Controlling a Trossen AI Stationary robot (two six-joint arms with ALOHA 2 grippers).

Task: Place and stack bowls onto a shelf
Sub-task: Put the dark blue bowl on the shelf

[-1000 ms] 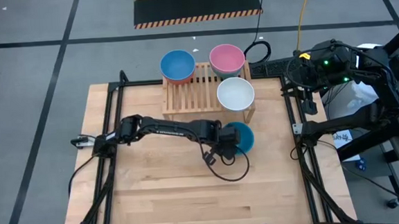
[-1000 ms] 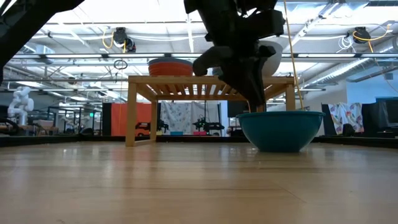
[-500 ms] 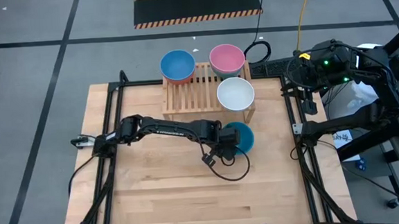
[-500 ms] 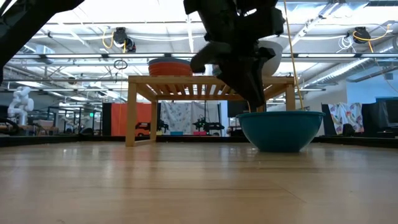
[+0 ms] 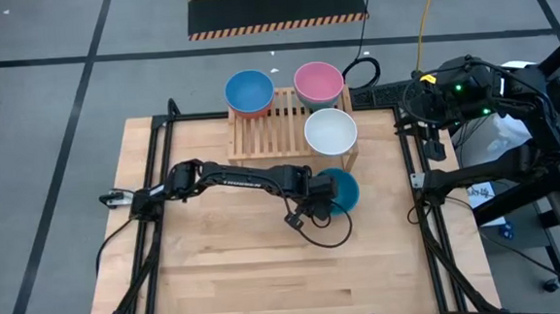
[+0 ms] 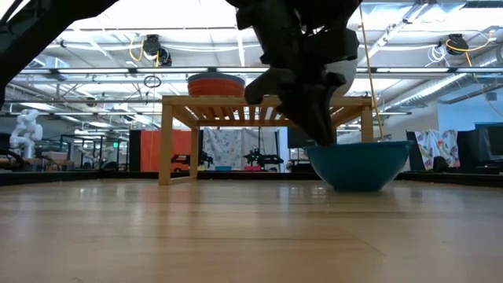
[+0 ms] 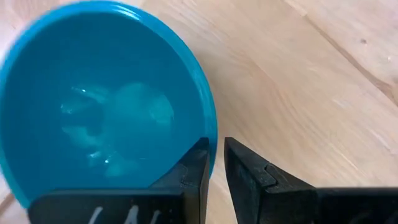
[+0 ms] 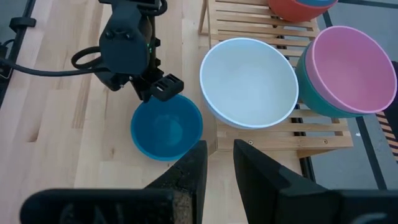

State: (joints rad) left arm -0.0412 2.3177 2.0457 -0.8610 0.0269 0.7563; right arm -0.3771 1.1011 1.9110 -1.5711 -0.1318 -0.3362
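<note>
1. Looking straight down from above, I see my left arm (image 5: 233, 179) reaching across the surface (image 5: 219, 268) to the teal bowl (image 5: 340, 190). This bowl sits on the surface just in front of the right end of the shelf (image 5: 264, 134). On the shelf are 3 spots: a light blue bowl (image 5: 250, 92) at the far left, a pink bowl (image 5: 318, 83) at the far right, and a white bowl (image 5: 331, 132) at the near right. My right arm (image 5: 475, 164) waits folded off the right edge of the surface.
2. From the low view, the teal bowl (image 6: 357, 163) rests on the surface, and my left arm comes down onto the left part of its rim. Behind it the shelf (image 6: 177, 106) carries a red bowl (image 6: 216, 83).
3. Through my left wrist view, my left jaws are clamped on the rim of the teal bowl (image 7: 99, 112), with 1 finger (image 7: 194, 177) inside and the other outside.
4. Through my right wrist view, my right jaws are a little apart and hold nothing. Beyond them, the white bowl (image 8: 249, 81) sits on the shelf (image 8: 239, 18). The pink bowl (image 8: 351, 59) is nested in a greenish bowl (image 8: 310, 93). The teal bowl (image 8: 166, 127) lies just beside the shelf.
</note>
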